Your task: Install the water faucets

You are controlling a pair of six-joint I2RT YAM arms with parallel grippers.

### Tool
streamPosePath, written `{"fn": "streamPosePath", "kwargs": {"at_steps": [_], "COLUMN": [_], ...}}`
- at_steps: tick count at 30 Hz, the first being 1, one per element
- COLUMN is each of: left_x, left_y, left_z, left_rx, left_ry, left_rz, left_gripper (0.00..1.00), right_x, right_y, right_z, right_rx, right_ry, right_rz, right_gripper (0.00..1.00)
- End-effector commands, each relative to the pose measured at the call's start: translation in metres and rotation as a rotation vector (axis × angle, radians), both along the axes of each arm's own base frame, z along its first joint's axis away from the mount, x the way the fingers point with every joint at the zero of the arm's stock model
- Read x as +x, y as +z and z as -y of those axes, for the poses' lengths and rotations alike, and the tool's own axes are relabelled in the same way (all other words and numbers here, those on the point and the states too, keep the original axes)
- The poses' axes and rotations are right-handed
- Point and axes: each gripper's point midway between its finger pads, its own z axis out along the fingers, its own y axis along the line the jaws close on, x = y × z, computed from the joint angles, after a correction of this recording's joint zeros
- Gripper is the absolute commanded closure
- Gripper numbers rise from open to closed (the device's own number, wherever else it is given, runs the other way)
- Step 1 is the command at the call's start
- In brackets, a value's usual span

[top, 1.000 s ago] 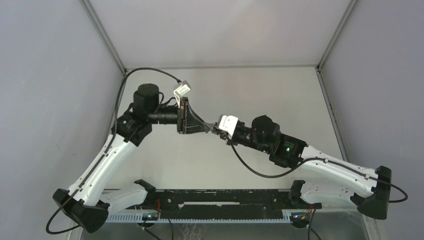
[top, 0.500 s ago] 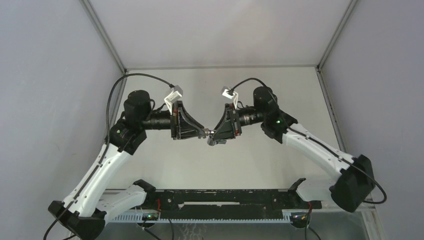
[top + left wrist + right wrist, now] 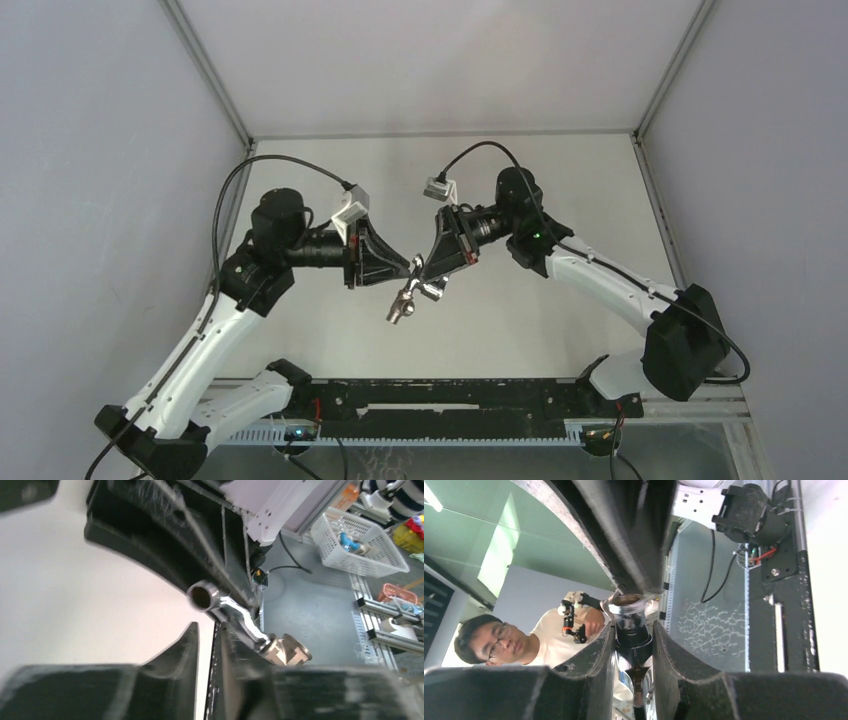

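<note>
Chrome faucet [image 3: 404, 298] sits pinched in the right gripper [image 3: 634, 630], can't tell if the left gripper [image 3: 206, 632] grips it, so a skewed push could drop it.

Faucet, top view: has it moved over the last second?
Yes. The faucet has shifted down the frame, toward the black rail along the table's near edge, and slightly to the left. It now hangs in plain sight.
</note>
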Motion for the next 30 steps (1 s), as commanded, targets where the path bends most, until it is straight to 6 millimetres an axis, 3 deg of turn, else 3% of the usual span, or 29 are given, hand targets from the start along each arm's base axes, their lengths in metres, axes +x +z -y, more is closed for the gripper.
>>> {"fn": "streamPosePath", "kwargs": {"at_steps": [1, 7, 14, 19, 24, 30], "left_x": [0.019, 0.046, 0.081, 0.113, 0.122, 0.128], "left_y": [-0.007, -0.001, 0.0, -0.026, -0.055, -0.093], "left_z": [-0.004, -0.003, -0.01, -0.013, -0.017, -0.02], "left_rx": [0.065, 0.053, 0.052, 0.101, 0.16, 0.2], "left_ry": [0.111, 0.241, 0.405, 0.548, 0.615, 0.661], "left_rz": [-0.015, -0.042, -0.07, -0.173, -0.259, -0.324], "left_gripper": [0.63, 0.35, 0.31, 0.31, 0.31, 0.3], "right_x": [0.023, 0.043, 0.065, 0.102, 0.131, 0.155], "right_y": [0.02, 0.007, -0.016, -0.061, -0.1, -0.124], "right_z": [0.01, 0.01, 0.01, 0.018, 0.038, 0.046], "right_rx": [0.016, -0.014, -0.06, -0.187, -0.321, -0.369], "right_ry": [-0.143, -0.243, -0.33, -0.474, -0.603, -0.663], "right_rz": [0.09, 0.058, -0.013, -0.025, -0.013, -0.026], "right_gripper": [1.0, 1.0, 1.0, 1.0, 1.0, 1.0]}}
